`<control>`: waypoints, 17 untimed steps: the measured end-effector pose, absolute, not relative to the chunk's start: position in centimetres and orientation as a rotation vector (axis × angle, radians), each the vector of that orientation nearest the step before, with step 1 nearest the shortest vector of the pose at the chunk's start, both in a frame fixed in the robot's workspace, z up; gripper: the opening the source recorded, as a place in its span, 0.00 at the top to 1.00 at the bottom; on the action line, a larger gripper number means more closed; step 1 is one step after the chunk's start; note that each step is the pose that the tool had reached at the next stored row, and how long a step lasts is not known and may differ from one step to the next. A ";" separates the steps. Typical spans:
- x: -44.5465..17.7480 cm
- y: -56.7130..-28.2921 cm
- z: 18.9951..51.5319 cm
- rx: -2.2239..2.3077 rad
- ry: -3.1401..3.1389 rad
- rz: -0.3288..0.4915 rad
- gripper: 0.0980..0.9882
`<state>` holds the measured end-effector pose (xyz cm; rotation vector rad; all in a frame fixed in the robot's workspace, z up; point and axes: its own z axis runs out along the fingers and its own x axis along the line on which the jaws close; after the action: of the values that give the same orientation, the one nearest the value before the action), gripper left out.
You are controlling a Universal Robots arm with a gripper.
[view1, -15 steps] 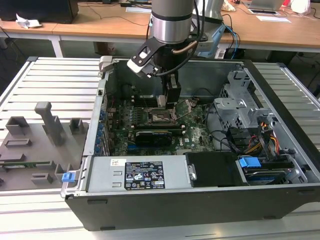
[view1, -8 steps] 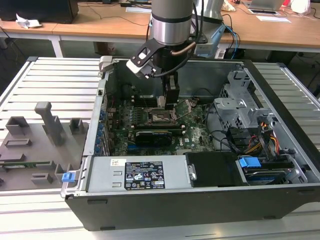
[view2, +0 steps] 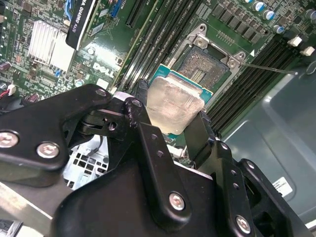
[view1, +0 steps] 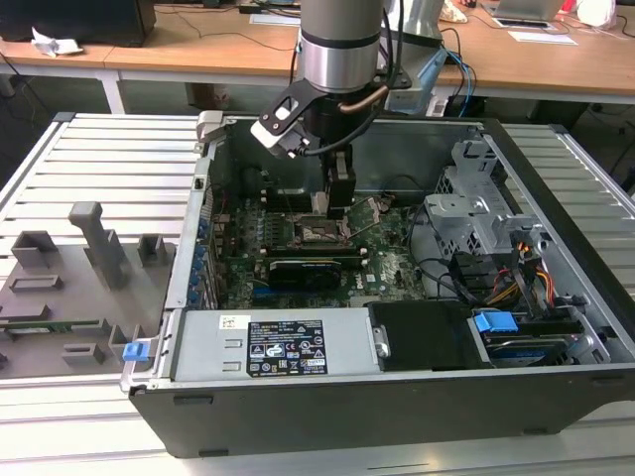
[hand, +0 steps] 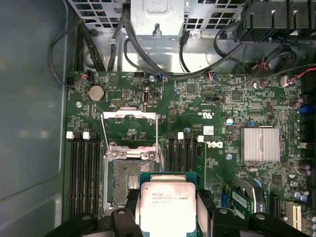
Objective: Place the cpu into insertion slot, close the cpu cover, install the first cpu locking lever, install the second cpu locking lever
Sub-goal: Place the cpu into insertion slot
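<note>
Cpu (hand: 168, 210) edge-gripped in jaws, hovering near uncovered insertion slot (hand: 127, 178)

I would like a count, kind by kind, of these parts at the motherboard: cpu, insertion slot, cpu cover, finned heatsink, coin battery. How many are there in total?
cpu: 1
insertion slot: 1
cpu cover: 1
finned heatsink: 1
coin battery: 1
Total: 5

Slatted table (view1: 99, 149) w/ PC case (view1: 397, 409) (open)
</note>
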<state>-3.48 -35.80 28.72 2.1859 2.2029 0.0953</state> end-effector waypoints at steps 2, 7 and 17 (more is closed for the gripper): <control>-3.5 -35.8 28.7 2.186 2.203 0.095 0.50; -3.5 -35.8 28.6 2.186 2.203 0.095 0.50; -3.5 -35.8 28.4 2.186 2.203 0.095 0.50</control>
<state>-3.49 -35.80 28.38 2.1860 2.2029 0.0953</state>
